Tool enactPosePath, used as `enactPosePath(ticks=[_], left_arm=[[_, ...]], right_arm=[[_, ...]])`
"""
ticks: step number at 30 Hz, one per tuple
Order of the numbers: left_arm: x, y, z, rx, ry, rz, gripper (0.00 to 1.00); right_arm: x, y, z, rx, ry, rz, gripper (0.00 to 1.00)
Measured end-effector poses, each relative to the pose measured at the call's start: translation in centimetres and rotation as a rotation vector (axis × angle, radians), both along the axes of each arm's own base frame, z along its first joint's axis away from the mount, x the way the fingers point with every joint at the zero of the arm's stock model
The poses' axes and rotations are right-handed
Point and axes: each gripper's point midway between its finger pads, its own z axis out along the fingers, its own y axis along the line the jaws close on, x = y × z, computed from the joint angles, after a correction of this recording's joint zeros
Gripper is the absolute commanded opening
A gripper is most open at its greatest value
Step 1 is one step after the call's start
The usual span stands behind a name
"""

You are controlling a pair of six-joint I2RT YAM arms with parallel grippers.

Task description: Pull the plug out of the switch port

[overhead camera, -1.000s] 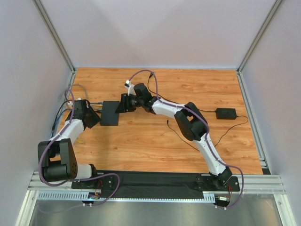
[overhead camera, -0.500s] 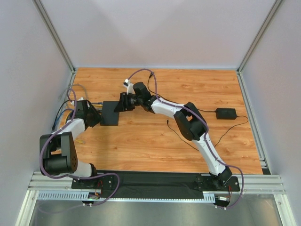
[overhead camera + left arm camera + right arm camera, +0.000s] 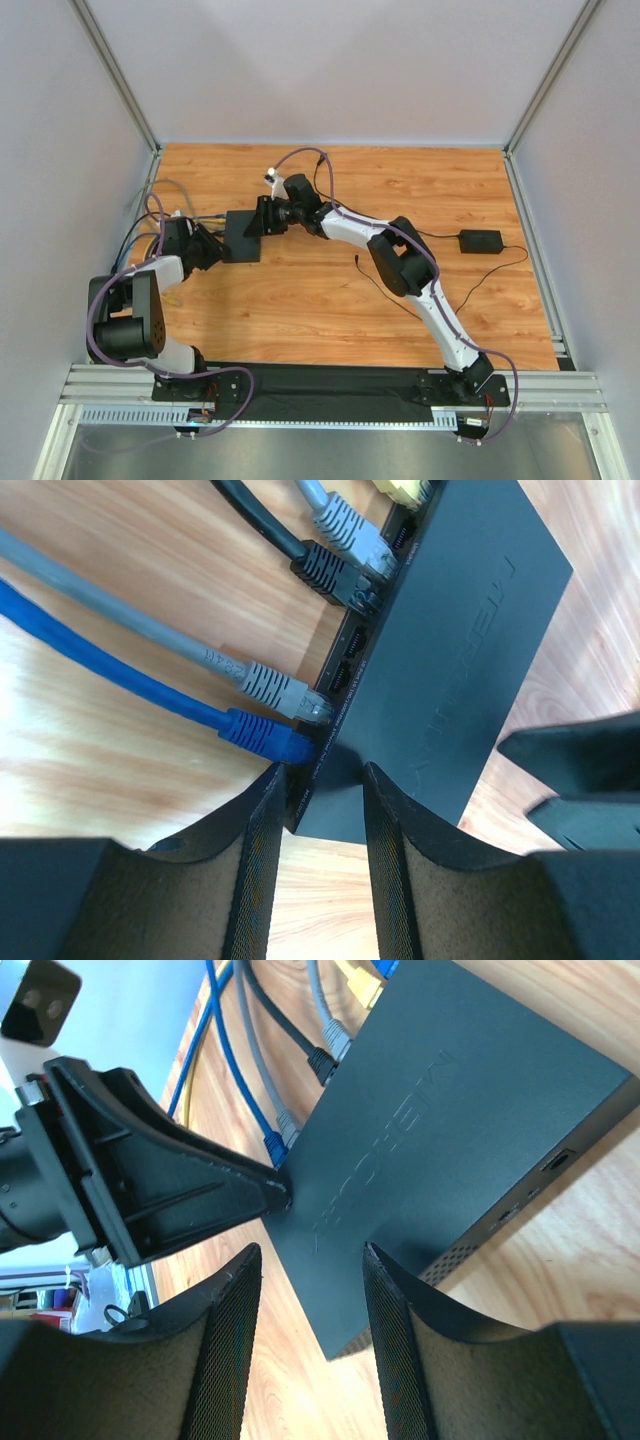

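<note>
Brace the black network switch (image 3: 240, 238), left of centre on the counter (image 3: 300, 320), with the right fingers (image 3: 230, 1360), half-spread astride one corner, then move the left fingers (image 3: 250, 900), likewise half-spread astride another, clamping unclear, onto the blue Ethernet plug (image 3: 262, 732) and pull straight along its cable (image 3: 100, 650)

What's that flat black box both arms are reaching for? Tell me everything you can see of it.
The black box is a thin matte rectangle, plastic-looking, with faint lettering on top, lying flat on the wooden table. A blue cable, grey cable and black cable plug into one narrow edge. The left end effector and right end effector each straddle a corner; whether either clamps it is unclear.
</note>
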Motion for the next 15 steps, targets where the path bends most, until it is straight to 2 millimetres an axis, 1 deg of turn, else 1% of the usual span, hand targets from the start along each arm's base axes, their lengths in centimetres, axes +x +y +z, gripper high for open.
enactPosePath(ticks=[5,8,15], left_arm=[[0.0,-0.9,0.0,-0.014,0.003,-0.012,0.42],[-0.4,-0.7,0.3,-0.014,0.020,0.021,0.41],[-2.2,0.3,2.2,-0.026,-0.025,0.163,0.41]], right_arm=[[0.2,-0.3,-0.8,-0.013,0.024,-0.009,0.46],[0.1,-0.3,-0.9,-0.019,0.040,-0.012,0.45],[0.0,-0.3,-1.1,-0.015,0.066,-0.016,0.45]])
